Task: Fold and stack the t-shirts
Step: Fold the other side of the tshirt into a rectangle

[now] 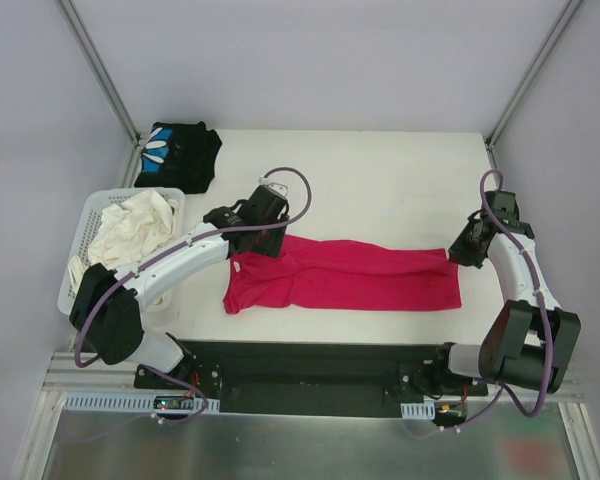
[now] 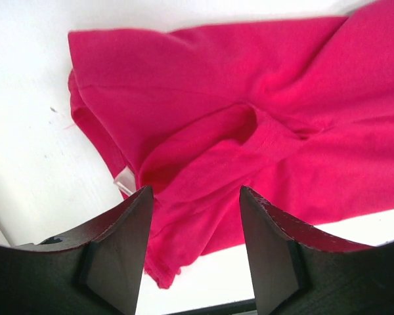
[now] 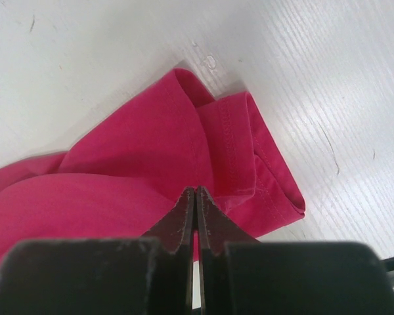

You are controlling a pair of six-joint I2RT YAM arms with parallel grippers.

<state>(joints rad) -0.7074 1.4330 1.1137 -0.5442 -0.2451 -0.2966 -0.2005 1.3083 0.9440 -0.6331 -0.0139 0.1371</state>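
Observation:
A red t-shirt [image 1: 350, 275] lies folded into a long band across the middle of the white table. My left gripper [image 1: 263, 238] hovers open over its left end, and the left wrist view shows the collar area [image 2: 249, 131] past the spread jaws of that gripper [image 2: 196, 191], which hold nothing. My right gripper [image 1: 464, 250] is at the shirt's far right corner. In the right wrist view its jaws [image 3: 196, 191] are pressed together on the hemmed edge of the red cloth [image 3: 118, 170], with creases running to the tips.
A folded black t-shirt [image 1: 178, 155] with a blue and white print lies at the back left. A white basket [image 1: 80, 235] at the left edge holds crumpled white t-shirts [image 1: 130, 225]. A black base rail [image 1: 310, 365] runs along the near edge.

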